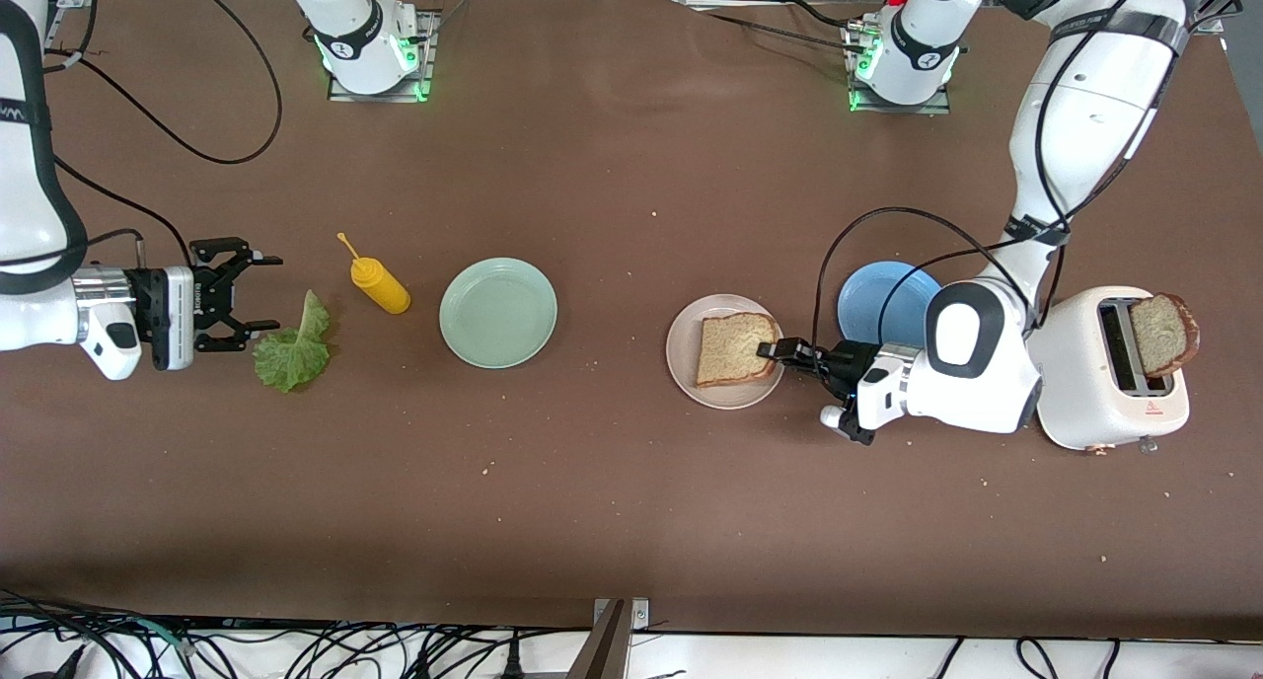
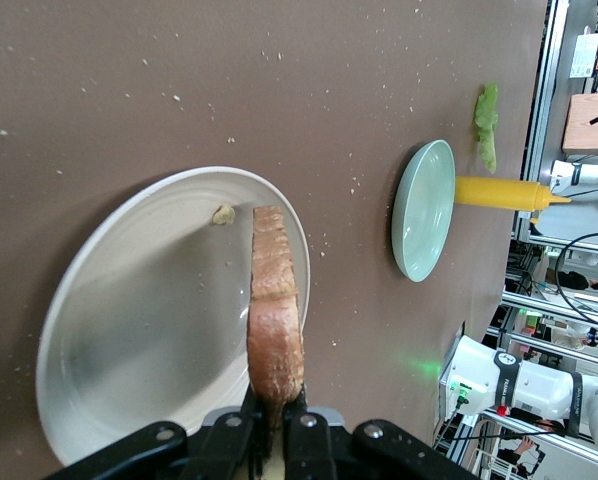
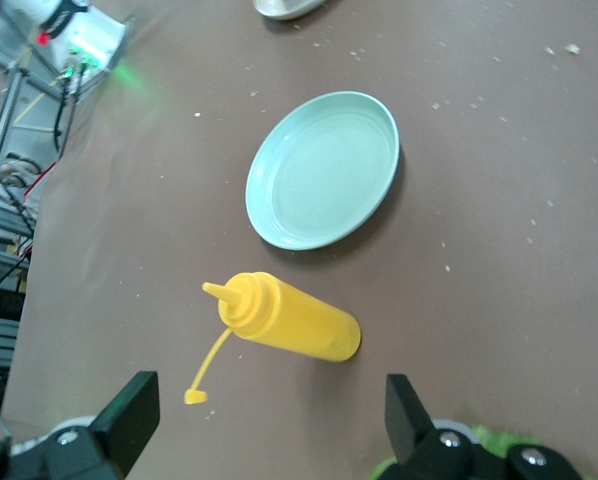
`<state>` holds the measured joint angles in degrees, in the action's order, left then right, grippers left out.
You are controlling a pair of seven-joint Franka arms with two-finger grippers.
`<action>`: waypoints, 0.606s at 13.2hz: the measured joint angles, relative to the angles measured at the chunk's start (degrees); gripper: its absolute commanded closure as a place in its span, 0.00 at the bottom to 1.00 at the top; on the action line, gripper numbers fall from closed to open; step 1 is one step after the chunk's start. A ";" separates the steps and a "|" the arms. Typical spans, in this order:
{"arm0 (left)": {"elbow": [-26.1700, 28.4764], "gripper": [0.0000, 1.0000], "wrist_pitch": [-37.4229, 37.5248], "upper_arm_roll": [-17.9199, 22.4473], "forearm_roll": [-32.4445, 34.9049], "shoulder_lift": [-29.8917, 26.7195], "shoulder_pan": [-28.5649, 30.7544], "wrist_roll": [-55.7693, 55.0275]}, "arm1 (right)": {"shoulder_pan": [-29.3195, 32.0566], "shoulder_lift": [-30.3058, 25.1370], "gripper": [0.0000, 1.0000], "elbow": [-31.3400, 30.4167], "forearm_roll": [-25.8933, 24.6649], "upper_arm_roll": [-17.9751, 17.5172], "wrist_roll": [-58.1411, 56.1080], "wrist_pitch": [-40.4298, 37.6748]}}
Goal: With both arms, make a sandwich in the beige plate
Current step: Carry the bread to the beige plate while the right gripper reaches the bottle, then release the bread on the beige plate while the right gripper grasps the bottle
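Now | left gripper [image 1: 769,351] clamped on bread slice [image 1: 732,348] edge over beige plate [image 1: 688,365] | right gripper [image 1: 255,292] fingers apart above lettuce [image 1: 291,348] | bread: light, soft, crumbly; pinch crust gently.

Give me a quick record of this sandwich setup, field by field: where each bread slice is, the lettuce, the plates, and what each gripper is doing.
beige plate: holds one bread slice
bread slice: over the beige plate, gripped at its edge
left gripper: shut on the bread slice
second bread slice: sticking up from the toaster
lettuce leaf: on the table, toward the right arm's end
right gripper: open, beside the lettuce leaf, holding nothing
mustard bottle: standing between the lettuce leaf and the mint-green plate
blue plate: empty, partly hidden by the left arm
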<state>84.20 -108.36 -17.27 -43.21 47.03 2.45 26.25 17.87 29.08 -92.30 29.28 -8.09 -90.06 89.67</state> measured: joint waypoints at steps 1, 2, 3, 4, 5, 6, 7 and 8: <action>-0.02 0.78 -0.18 -0.01 -0.01 0.18 -0.44 0.02 | 0.24 1.51 0.00 -0.14 2.19 0.02 -4.07 -0.02; -0.03 0.11 -0.24 0.00 -0.01 0.34 -0.68 0.02 | 0.57 3.38 0.00 -0.30 4.27 0.03 -7.91 -0.04; -0.03 0.00 -0.29 0.00 -0.01 0.58 -0.74 0.27 | 0.97 5.36 0.00 -0.34 5.52 0.04 -10.82 -0.04; -0.03 0.00 -0.35 0.06 -0.01 0.83 -0.73 1.50 | 1.31 7.09 0.00 -0.34 6.15 0.04 -13.18 -0.04; -0.03 0.00 -0.41 0.17 -0.01 0.96 -0.71 3.06 | 1.53 8.47 0.00 -0.34 6.47 0.04 -15.51 -0.05; -0.05 0.00 -0.42 0.28 -0.01 0.98 -0.70 4.11 | 1.66 9.53 0.00 -0.34 6.70 0.04 -17.89 -0.09; -0.11 0.00 -0.42 0.33 -0.01 0.97 -0.70 4.64 | 1.80 10.35 0.00 -0.33 7.20 0.03 -20.43 -0.26; -0.24 0.00 -0.42 0.37 -0.01 0.97 -0.70 4.81 | 2.04 11.13 0.00 -0.34 7.97 0.03 -23.19 -0.55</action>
<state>83.96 -108.78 -16.90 -43.22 48.00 1.75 31.05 19.91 40.21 -92.64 37.26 -8.06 -113.25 89.12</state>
